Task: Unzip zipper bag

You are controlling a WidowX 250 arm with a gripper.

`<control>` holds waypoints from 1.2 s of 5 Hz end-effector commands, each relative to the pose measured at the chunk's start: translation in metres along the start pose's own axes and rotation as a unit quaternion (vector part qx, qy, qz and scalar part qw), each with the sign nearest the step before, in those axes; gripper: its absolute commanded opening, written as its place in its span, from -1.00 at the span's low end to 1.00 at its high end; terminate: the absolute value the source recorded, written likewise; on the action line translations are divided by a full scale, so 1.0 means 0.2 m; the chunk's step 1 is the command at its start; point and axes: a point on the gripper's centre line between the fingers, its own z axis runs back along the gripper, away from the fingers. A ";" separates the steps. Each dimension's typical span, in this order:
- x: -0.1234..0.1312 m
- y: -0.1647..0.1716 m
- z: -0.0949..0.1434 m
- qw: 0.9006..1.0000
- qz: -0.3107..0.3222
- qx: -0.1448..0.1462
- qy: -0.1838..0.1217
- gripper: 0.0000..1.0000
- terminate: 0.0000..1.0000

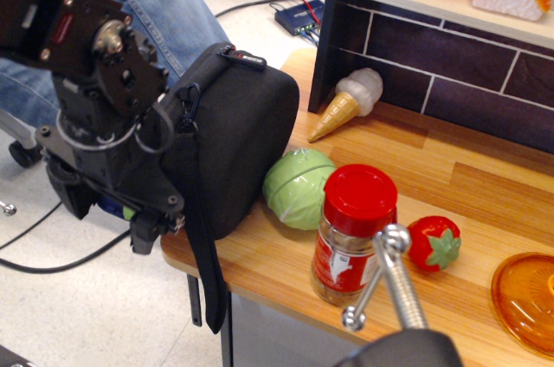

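While it stands on its edge at the left corner of the counter point(450, 185), the zipper bag point(229, 138) runs its long axis from the near edge toward the back, with its broad face turned to the right and its strap point(201, 237) hanging over the near edge. A small red-marked tab point(242, 57) sits on its top. The end effector point(151, 228) presses close against the bag's left side at the lower corner; it is parted.
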 end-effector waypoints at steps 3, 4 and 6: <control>0.10 0.02 0.05 0.999 0.036 -0.001 -0.003 -1.00 -1.00; 0.12 0.01 0.06 0.999 0.049 0.010 -0.009 -1.00 -1.00; 0.22 0.00 0.25 0.995 0.099 -0.008 -0.019 -1.00 -1.00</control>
